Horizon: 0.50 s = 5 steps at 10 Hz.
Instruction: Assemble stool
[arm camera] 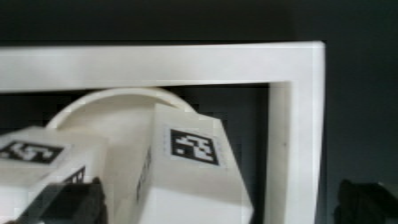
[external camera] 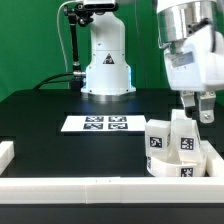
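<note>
The white round seat point(external camera: 170, 167) lies in the front corner of the table at the exterior view's right, against the white walls. Two white tagged legs point(external camera: 157, 141) point(external camera: 184, 134) stand upright on it. I cannot make out a third leg. My gripper point(external camera: 197, 108) hangs open just above the leg at the exterior view's right, without touching it. In the wrist view the seat's curved rim point(arm camera: 121, 99) and a tagged leg point(arm camera: 192, 150) lie between my dark fingertips point(arm camera: 64, 200), with a gap on each side. A second tagged leg point(arm camera: 32, 152) shows at the edge.
A raised white wall runs along the table's front point(external camera: 100, 190) and the exterior view's right side point(external camera: 213, 160); its corner shows in the wrist view point(arm camera: 294, 62). The marker board point(external camera: 100, 123) lies mid-table. The robot base point(external camera: 106, 70) stands behind it.
</note>
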Available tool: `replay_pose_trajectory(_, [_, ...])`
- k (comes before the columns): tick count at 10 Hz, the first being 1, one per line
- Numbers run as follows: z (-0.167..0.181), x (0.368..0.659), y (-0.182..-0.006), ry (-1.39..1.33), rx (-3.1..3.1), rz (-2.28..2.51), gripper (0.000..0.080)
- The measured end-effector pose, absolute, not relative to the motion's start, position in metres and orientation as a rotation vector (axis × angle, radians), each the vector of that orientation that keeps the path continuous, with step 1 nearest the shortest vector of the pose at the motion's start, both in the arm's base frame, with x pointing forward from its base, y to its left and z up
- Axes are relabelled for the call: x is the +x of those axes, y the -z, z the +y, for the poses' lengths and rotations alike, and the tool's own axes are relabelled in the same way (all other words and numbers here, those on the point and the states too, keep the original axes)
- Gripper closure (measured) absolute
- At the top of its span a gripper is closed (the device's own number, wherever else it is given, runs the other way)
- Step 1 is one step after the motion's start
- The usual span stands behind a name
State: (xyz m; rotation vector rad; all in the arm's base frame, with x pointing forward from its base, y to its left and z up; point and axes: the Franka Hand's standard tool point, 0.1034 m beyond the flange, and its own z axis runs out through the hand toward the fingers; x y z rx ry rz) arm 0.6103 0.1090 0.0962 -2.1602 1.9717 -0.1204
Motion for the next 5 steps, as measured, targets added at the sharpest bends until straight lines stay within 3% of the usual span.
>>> replay_pose_trajectory(5, [0.1105,0.6109,-0.0989,0.174,-2.703,1.287,0.0151])
